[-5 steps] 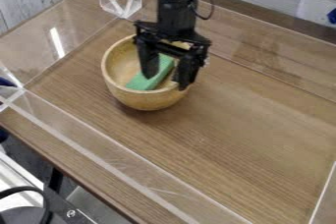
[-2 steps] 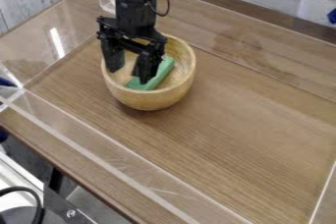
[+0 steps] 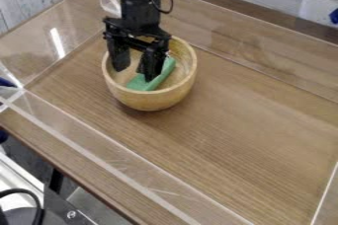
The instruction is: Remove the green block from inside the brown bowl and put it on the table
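While the black arm is reaching down from the top of the view, its gripper (image 3: 137,67) is pointing almost straight down into the brown bowl (image 3: 172,90) with the jaws standing wide apart — two dark fingers (image 3: 117,58) showing a clear gap between them. Nothing is being gripped: the fingers are hanging over the left half of the bowl's hollow, their tips sitting at about rim height or just inside it, and whether they are touching the wood cannot be told from this angle. The green block (image 3: 157,74) is lying inside the bowl, tilted, with one end leaning up toward the far right inner wall and the other end resting low near the bowl's bottom; the right finger is standing just beside its upper left edge, close enough that contact cannot be ruled in or out, yet the block is not sitting between the two fingers. Plain pale wood is showing on the bowl's floor around the block. The bowl itself is sitting upright on the table (image 3: 224,130) toward the far left part of the surface — well apart from the near edge — and clear acrylic walls (image 3: 40,120) are bordering the tabletop on the near left side.
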